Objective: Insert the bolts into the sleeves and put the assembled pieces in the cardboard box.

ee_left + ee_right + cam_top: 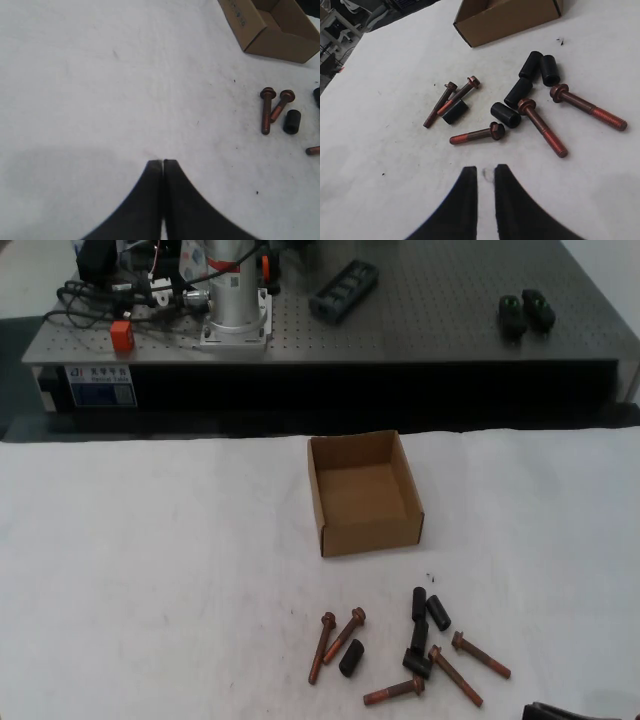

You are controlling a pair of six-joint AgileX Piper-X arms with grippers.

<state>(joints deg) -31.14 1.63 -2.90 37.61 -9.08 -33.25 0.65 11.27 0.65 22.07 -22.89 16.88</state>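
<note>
Bolts (542,127): five, copper-red, with flanged heads and brighter threaded ends. All lie loose on the cloth, on the near side of the cardboard box (372,530) and outside it. None sits in a sleeve.

Sleeves (505,114): five short black tubes, lying among the bolts. Two lie side by side closest to the box, and two more sit just behind them, close by the heads of two bolts. The fifth sleeve (455,111) lies apart, touching or just beside a pair of bolts (440,105) whose heads point toward the box.

Cardboard box: brown, open at the top, its bare floor showing. It stands upright.

Right gripper (485,170): black fingers with a narrow gap between them, holding nothing. It is above the cloth, on the side of the pile away from the box and near one lone bolt (477,134).

Left gripper (163,162): fingers pressed together, pinching nothing. It is over bare cloth, well apart from the box and off to one side of the paired bolts.

Cloth (150,560): white, with a few dark specks.

Metal bench (420,330): perforated top, beyond the box, carrying a metal post (235,300), cables and an orange block (121,335).
</note>
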